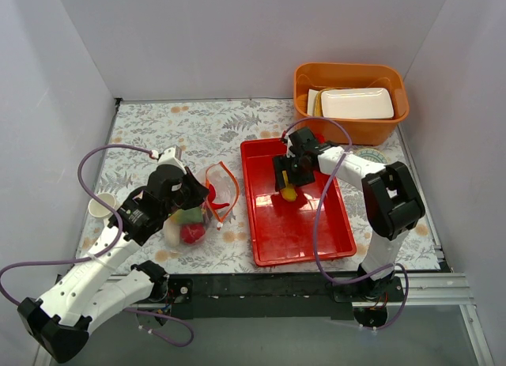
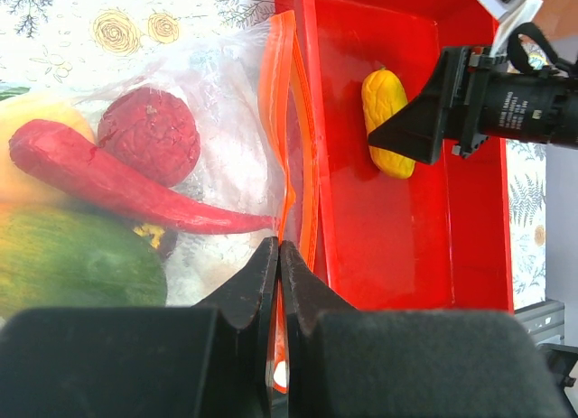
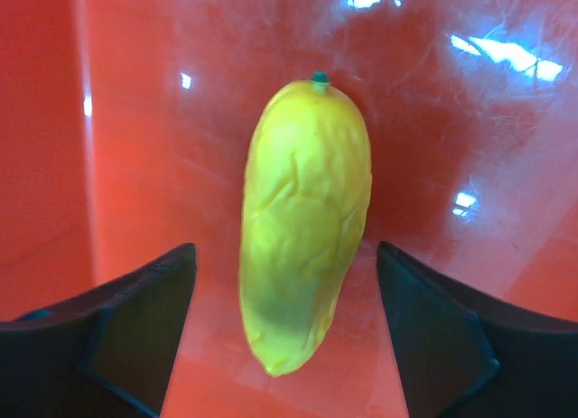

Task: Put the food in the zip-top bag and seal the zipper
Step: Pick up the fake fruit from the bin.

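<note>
Your right gripper [image 3: 282, 287] stands wide, flanking the yellow toy fruit [image 3: 302, 210] on the red tray [image 3: 135, 120]; its long axis crosses your closing line. Your left gripper [image 2: 279, 255] pinches the zipper [image 2: 287, 147], holding the zip-top bag [image 2: 226, 102] just beside the tray.

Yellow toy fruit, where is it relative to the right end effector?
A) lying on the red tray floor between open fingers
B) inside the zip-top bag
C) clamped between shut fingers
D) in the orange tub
A: the right wrist view shows the yellow toy fruit lying on the red tray floor. The right end effector is open, its fingers standing apart on either side with a gap to the fruit on each.
</note>
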`<move>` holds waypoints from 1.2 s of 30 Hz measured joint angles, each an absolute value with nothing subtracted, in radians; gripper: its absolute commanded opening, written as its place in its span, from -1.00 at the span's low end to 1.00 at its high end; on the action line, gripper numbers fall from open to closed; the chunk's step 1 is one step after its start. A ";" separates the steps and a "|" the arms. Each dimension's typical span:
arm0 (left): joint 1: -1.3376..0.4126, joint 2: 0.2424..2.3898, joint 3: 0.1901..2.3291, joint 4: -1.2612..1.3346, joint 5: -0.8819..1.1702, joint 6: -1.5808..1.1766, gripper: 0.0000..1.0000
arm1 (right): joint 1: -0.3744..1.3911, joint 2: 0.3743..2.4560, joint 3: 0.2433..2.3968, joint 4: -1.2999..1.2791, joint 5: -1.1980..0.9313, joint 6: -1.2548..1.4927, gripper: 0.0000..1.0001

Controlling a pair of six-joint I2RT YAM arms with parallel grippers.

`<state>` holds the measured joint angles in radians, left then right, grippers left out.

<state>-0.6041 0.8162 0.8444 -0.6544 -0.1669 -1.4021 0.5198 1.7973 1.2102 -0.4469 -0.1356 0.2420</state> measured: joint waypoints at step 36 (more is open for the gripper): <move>-0.604 0.818 0.844 -0.650 -0.156 -1.402 -1.00 | 0.593 1.655 1.226 -0.432 -0.436 0.388 -0.08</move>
<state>-0.6041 0.8177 0.8444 -0.6498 -0.1558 -1.4025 0.5930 1.6554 1.2259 -0.4320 -0.4362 0.3878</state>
